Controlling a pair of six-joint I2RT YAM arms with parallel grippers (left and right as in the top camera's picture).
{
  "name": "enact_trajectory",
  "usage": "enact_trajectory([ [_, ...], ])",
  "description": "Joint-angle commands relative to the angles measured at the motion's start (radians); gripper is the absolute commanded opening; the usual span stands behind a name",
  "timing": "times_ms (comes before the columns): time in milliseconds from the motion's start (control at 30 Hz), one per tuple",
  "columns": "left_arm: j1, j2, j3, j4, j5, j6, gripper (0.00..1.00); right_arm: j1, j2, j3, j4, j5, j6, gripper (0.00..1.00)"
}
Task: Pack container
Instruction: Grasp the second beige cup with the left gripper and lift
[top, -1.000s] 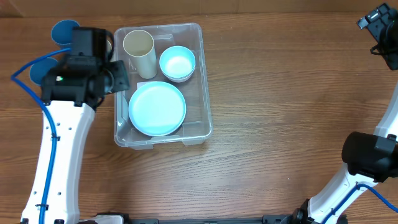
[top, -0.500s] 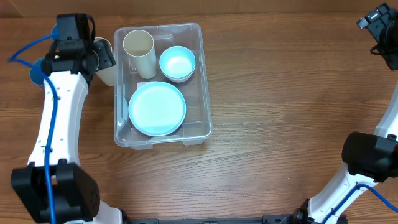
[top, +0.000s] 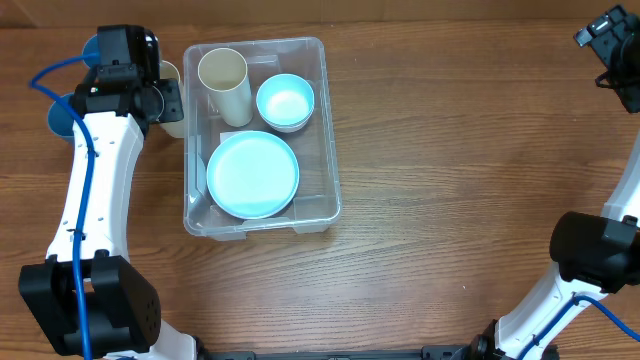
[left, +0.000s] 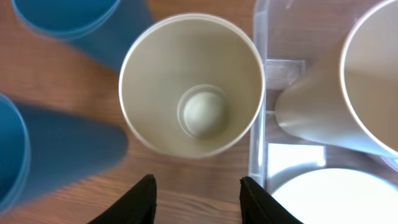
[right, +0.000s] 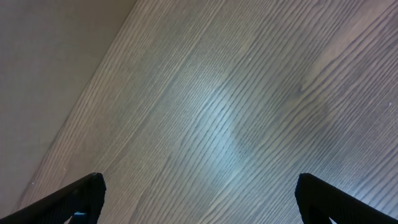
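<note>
Over the last second my left gripper (left: 198, 186) has swung from the container (top: 318, 165) wall out to its 10 o'clock. It now hangs with fingers spread and empty above the upright beige cup (left: 193, 84) just outside, beside the blue cups (left: 62, 155). The container sits at 10 o'clock on the table (top: 450, 200), holding a plate (top: 252, 173) and bowl (top: 285, 102). I judge this cup goes in next. My right gripper (right: 199, 199) is parked at 2 o'clock, spread wide.

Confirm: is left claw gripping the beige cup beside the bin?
No, the left claw is open and sits clear of the cup.
</note>
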Motion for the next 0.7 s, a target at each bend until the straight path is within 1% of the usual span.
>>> enact_trajectory([
  [0,0.001,-0.002,0.018,-0.042,0.015,-0.371,0.43,0.002,-0.011,0.009,0.002,0.008,0.004,1.0],
  [67,0.001,-0.002,0.018,-0.047,0.015,-0.491,0.42,0.002,-0.011,0.009,0.002,0.007,0.004,1.0],
  [100,0.001,-0.002,0.018,-0.042,0.015,-0.57,0.43,0.002,-0.011,0.009,0.002,0.007,0.004,1.0],
  [200,0.001,-0.002,0.018,-0.02,0.016,-0.729,0.5,0.002,-0.011,0.009,0.002,0.008,0.004,1.0],
  [267,0.001,-0.001,0.018,-0.015,0.014,-0.855,0.54,0.002,-0.011,0.009,0.002,0.007,0.004,1.0],
  [300,0.001,0.0,0.018,-0.014,0.01,-0.894,0.55,0.002,-0.011,0.009,0.002,0.007,0.004,1.0],
  [333,0.001,0.0,0.018,-0.012,-0.009,-0.976,0.56,0.002,-0.011,0.009,0.002,0.008,0.004,1.0],
  [367,0.001,0.0,0.018,-0.008,-0.028,-1.025,0.57,0.002,-0.011,0.009,0.002,0.007,0.004,1.0],
  [467,0.002,0.0,0.018,0.018,-0.05,-1.039,0.57,0.002,-0.011,0.009,0.002,0.007,0.004,1.0],
  [667,0.032,0.034,0.014,0.033,-0.066,-1.039,0.49,0.002,-0.011,0.009,0.002,0.007,0.004,1.0],
])
